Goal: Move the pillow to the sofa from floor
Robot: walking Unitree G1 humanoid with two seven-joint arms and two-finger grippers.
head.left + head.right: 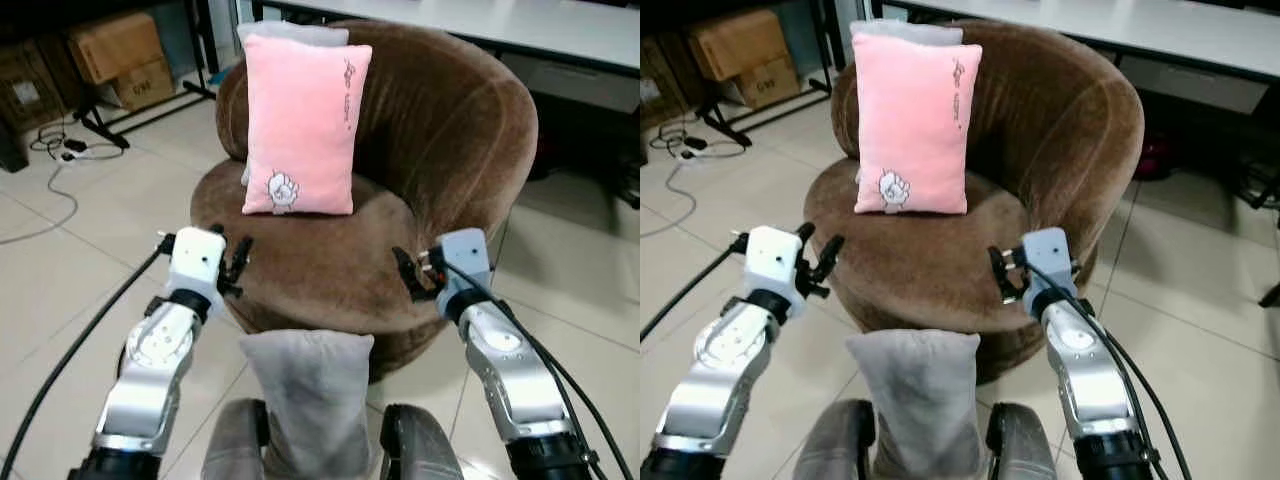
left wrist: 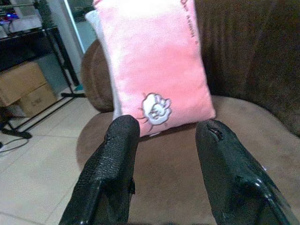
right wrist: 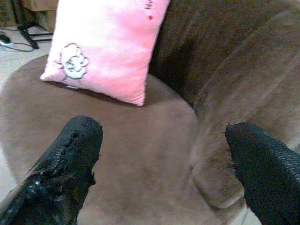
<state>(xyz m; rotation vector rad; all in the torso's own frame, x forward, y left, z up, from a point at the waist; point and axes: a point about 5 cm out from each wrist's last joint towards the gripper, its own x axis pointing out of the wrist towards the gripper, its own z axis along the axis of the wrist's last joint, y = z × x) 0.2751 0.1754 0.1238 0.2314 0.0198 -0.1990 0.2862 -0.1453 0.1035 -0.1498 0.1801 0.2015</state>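
Three pillows show from the head: a pink pillow (image 1: 303, 125) upright on the brown sofa (image 1: 440, 140), a grey one behind it, a grey pillow (image 1: 312, 400) low between the arms. Left wrist: left gripper (image 2: 166, 154) spread open. Right wrist: right gripper (image 3: 164, 154) open wide over the seat.

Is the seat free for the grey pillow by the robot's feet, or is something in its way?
Partly taken. The pink pillow stands upright at the back of the brown sofa, with another grey one behind it. The front of the seat is bare, and nothing visible lies between it and the grey pillow on the floor.
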